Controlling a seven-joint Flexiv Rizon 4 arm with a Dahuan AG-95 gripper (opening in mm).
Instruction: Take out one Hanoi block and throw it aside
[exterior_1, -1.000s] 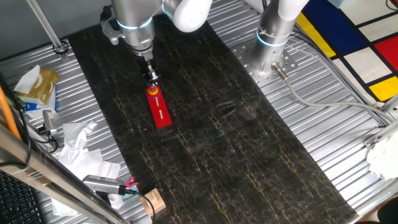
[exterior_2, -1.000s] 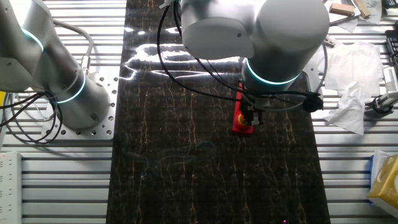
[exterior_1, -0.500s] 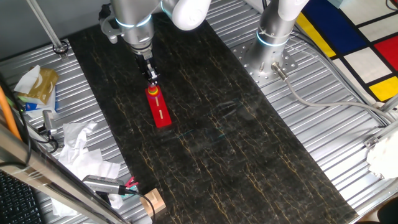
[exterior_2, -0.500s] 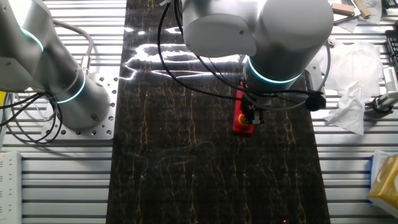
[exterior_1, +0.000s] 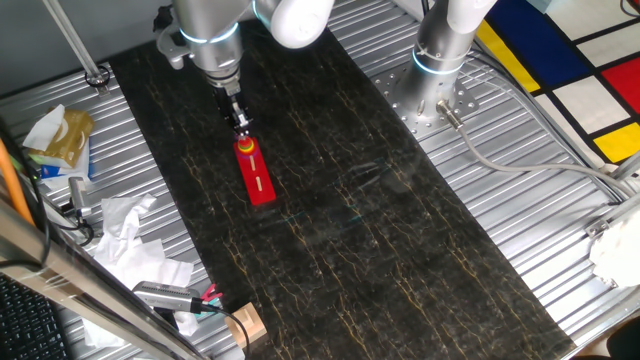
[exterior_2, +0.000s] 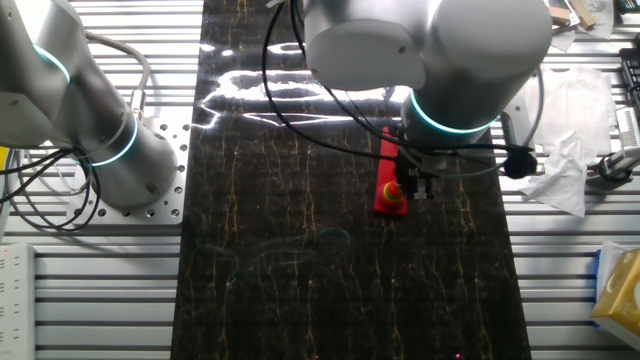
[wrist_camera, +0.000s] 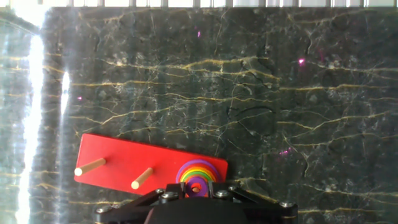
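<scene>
Hanoi tower on a dark marbled mat. A red rectangular base board (exterior_1: 258, 178) lies flat on the black, gold-veined mat (exterior_1: 380, 230), nearer the mat's far end and left long edge in one fixed view. The hand view shows two bare wooden pegs (wrist_camera: 90, 167) standing on the board and, on the third peg at one end, a stack of concentric Hanoi blocks (wrist_camera: 198, 177) in rainbow colours: purple outermost, then red, orange, yellow and green toward the centre. The gripper (exterior_1: 243, 127) hangs directly over that stacked end. Its fingertips are cut off at the lower edge of the hand view, and in the other fixed view the arm's large wrist housing (exterior_2: 440, 60) covers much of the board, so whether the nearly closed jaws are touching a block cannot be told. The number of blocks is hard to make out. No legible writing or brand mark is visible on the toy.
</scene>
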